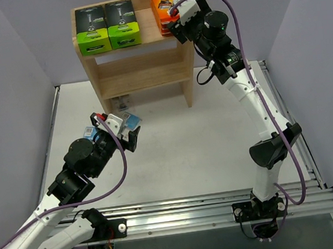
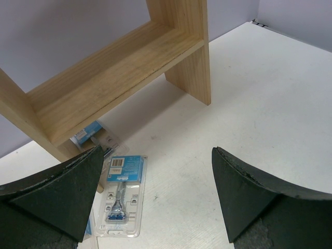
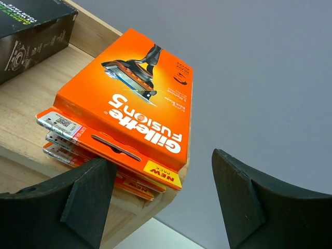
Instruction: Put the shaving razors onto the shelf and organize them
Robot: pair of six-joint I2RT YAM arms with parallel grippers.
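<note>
1. Your left end effector [image 2: 155, 155] is released: its jaws stand wide apart with nothing between them. It hangs low over the white desk [image 1: 204, 138], in front of the shelf's left leg.
2. Just below it, a clear blister pack [image 2: 122, 194] lies flat on the desk. Its blue card points toward the shelf and the razor head toward the camera. It sits near the left finger [image 2: 62, 192] in the wrist view; you cannot tell whether they touch.
3. A second blister pack [image 2: 88, 134] lies partly tucked under the lowest tier of the wooden shelf [image 1: 138, 61].
4. Your right end effector [image 3: 163, 158] is also released, with open jaws and the grey wall and a corner of the orange box stack showing between them. It is raised to the top tier, at the shelf's right end.
5. Three orange Gillette Fusion5 boxes [image 3: 129, 98] lie stacked flat at that right end. The top one reaches slightly past the shelf's corner. The stack is just beside the right end effector, not gripped.
6. Two black-and-lime-green boxes [image 1: 107, 28] stand side by side on the left part of the top tier, touching each other.
7. The middle tier shows only bare wood from above.
</note>
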